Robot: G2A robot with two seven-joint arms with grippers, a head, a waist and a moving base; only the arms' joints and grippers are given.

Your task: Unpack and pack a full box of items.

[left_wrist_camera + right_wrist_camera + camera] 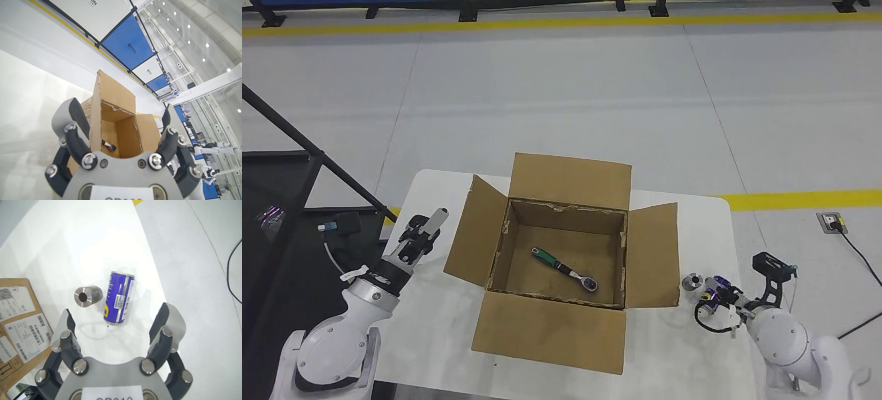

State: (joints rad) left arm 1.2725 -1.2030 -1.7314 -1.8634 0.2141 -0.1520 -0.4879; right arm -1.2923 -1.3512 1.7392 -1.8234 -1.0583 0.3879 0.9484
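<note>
An open cardboard box [557, 255] stands mid-table with all flaps spread. A ratchet wrench [564, 270] with a green handle lies on its floor; its metal head [108, 145] shows past the box [117, 106] wall. My left gripper [430, 222] hovers open left of the box, empty, with its fingers [77, 113] wide apart. Right of the box lie a blue spray can [118, 298] on its side and a steel cylinder [88, 294] beside it. My right gripper [115, 315] is open just above the can's nozzle end, holding nothing.
The white table [442, 310] has bare surface left of the box and in front of it. A black rack [282, 230] stands off the table's left side. The table's right edge [151, 256] runs close to the can; a black cable [231, 262] lies on the floor beyond.
</note>
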